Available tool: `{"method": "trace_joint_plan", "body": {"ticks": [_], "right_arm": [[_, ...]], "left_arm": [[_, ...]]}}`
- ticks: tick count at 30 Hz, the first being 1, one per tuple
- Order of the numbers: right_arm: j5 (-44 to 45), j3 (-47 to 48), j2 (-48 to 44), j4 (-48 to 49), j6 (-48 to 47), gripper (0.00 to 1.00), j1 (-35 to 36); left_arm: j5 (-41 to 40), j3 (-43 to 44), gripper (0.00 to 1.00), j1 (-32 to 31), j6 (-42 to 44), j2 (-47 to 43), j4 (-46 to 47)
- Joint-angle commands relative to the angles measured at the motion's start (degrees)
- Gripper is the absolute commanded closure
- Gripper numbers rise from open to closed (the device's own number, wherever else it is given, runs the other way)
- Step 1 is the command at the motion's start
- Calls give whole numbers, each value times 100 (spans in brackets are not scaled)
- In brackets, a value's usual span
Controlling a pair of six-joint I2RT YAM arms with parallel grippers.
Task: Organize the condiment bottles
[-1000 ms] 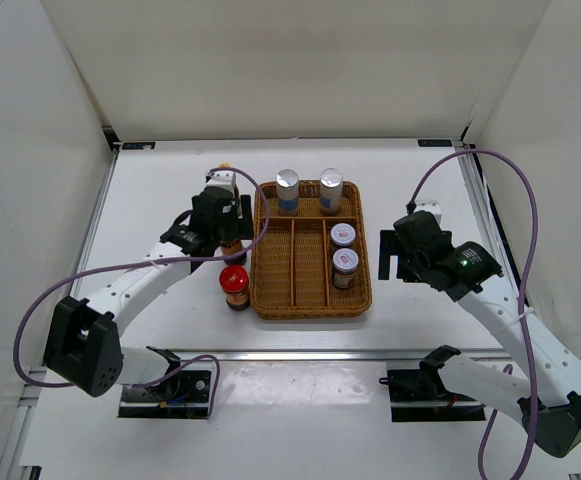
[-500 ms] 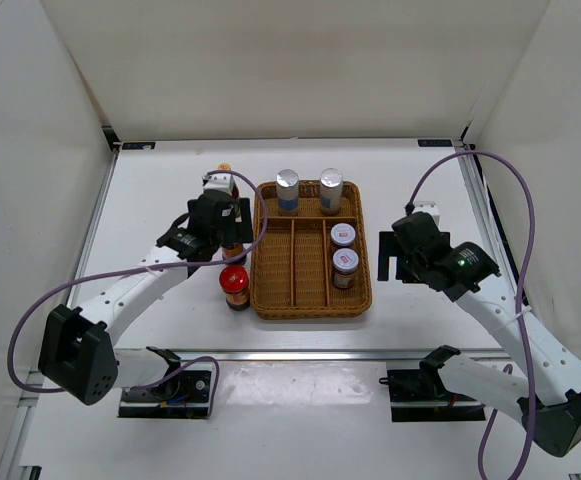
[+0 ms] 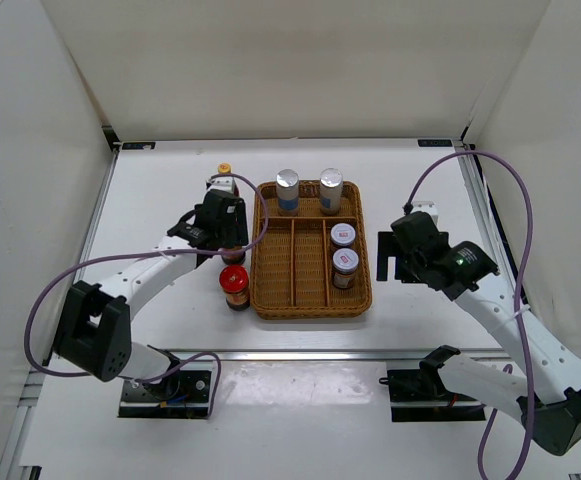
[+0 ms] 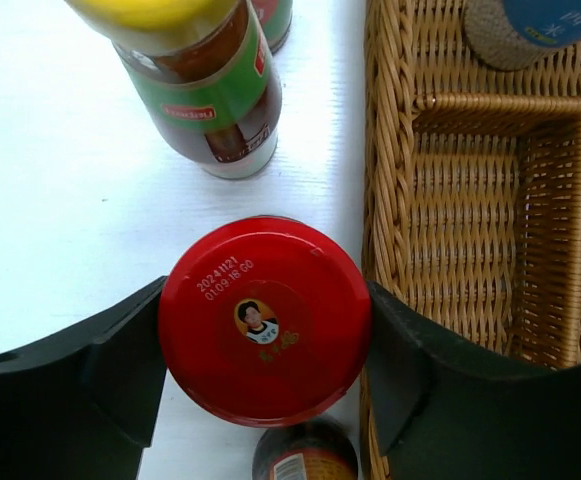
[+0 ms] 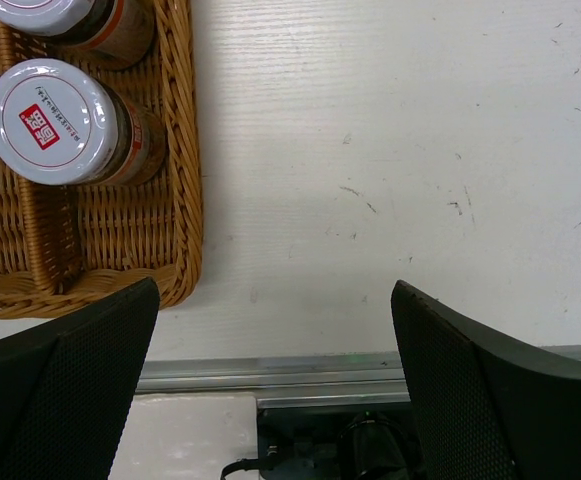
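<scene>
Seen from above, a wicker tray (image 3: pixel 310 308) sits mid-table with four of the eight containers in it: two silver-capped bottles (image 3: pixel 287 190) in the back compartments and two white-lidded jars (image 3: pixel 343 235) in the right-hand strip. The other four stand on the table (image 3: pixel 160 190) left of the tray, so the job looks about half done. The left claw (image 3: pixel 230 240) is lowered over one of them, with a second red-lidded jar (image 3: pixel 235 283) nearer the arm bases and a yellow-capped sauce bottle (image 3: pixel 224 170) beyond. The right claw (image 3: pixel 388 258) hangs beside the tray's right edge. From the left wrist, a red-lidded jar (image 4: pixel 265 320) fills the space between the fingers, which press its sides, just beside the tray wall. From the right wrist, that claw gapes wide over bare table, holding nothing.
</scene>
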Motion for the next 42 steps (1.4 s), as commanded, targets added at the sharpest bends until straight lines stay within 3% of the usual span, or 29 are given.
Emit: {"method": "trace_joint_plan", "body": {"ticks": [1, 7, 14, 22, 28, 37, 39, 41, 42], "right_arm": [[-14, -36, 20, 176, -71, 0, -13], [-14, -36, 20, 176, -71, 0, -13], [-14, -36, 72, 176, -71, 0, -13], [38, -36, 125, 176, -71, 0, -13], [100, -36, 125, 176, -18, 0, -13], [153, -36, 72, 176, -18, 0, -13], [153, -36, 72, 176, -18, 0, -13], [153, -36, 72, 176, -18, 0, -13], [153, -36, 72, 176, -18, 0, -13]], "left_arm": [[212, 231, 28, 59, 14, -118, 36], [-147, 705, 61, 7, 76, -680, -227], [-343, 1584, 73, -591, 260, -1182, -368], [378, 2543, 74, -1373, 269, -85, 9], [738, 2675, 76, -1567, 269, 838, 632], [739, 2851, 74, -1681, 102, 1867, 634], [739, 2851, 71, -1743, 102, 1937, 634], [739, 2851, 60, -1803, 50, 1991, 634], [739, 2851, 49, -1804, 50, 1991, 634]]}}
